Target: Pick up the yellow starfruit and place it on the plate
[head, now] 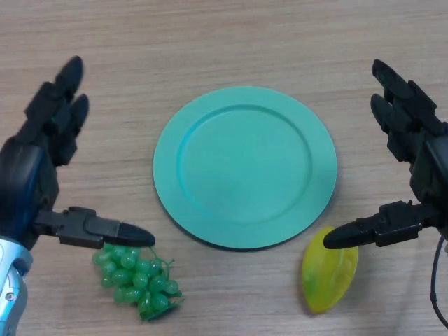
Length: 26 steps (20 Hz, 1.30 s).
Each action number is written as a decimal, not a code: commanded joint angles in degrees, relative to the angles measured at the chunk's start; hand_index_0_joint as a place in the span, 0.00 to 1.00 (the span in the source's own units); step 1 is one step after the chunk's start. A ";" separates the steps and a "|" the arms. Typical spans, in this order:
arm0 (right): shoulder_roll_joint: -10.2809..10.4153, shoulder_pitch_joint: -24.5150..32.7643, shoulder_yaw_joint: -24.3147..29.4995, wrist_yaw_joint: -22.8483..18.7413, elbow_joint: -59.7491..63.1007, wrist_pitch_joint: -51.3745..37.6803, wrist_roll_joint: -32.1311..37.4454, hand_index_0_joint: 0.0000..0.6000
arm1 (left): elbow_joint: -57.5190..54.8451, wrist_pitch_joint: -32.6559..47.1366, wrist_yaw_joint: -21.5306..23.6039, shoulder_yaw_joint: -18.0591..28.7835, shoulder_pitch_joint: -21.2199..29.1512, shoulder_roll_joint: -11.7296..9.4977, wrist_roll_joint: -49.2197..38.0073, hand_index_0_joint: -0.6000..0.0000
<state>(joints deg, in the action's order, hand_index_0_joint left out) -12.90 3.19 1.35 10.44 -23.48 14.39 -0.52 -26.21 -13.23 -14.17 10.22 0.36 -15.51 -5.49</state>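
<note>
The yellow starfruit (327,275) lies on the wooden table just below the right rim of the round teal plate (245,166), which has nothing on it. My right hand (418,166) hovers at the right edge, open, its thumb stretching left over the top of the starfruit while the fingers point up the table. My left hand (36,168) is open at the left edge, with its thumb reaching over the grapes.
A bunch of green grapes (138,278) lies at the lower left, below the plate's left rim and under my left thumb. The wooden tabletop (224,42) stretches on behind the plate.
</note>
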 commanded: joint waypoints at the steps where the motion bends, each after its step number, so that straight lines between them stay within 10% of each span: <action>1: -1.52 1.39 3.23 -1.55 -4.39 -5.55 2.35 0.00 | -3.71 4.35 -0.13 4.79 1.61 -2.13 -2.18 1.00; 11: -0.85 -1.17 1.35 -2.59 -7.52 -4.63 -3.00 0.00 | -0.95 9.36 0.57 6.14 -0.29 -1.58 -5.78 1.00; 17: 0.15 -4.40 -1.60 -7.69 -6.26 -3.27 -20.31 0.00 | -0.32 5.75 -0.13 5.63 -0.76 -1.59 -4.63 1.00; 26: 0.32 -10.12 -9.93 -0.36 -5.34 -0.08 -38.98 0.00 | 1.04 4.52 1.80 3.69 0.81 -1.61 -3.23 1.00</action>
<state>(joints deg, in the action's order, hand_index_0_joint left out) -12.10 -7.70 -8.95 12.14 -26.12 18.02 -37.28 -22.85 -13.72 -14.07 11.98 -0.56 -15.25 -9.44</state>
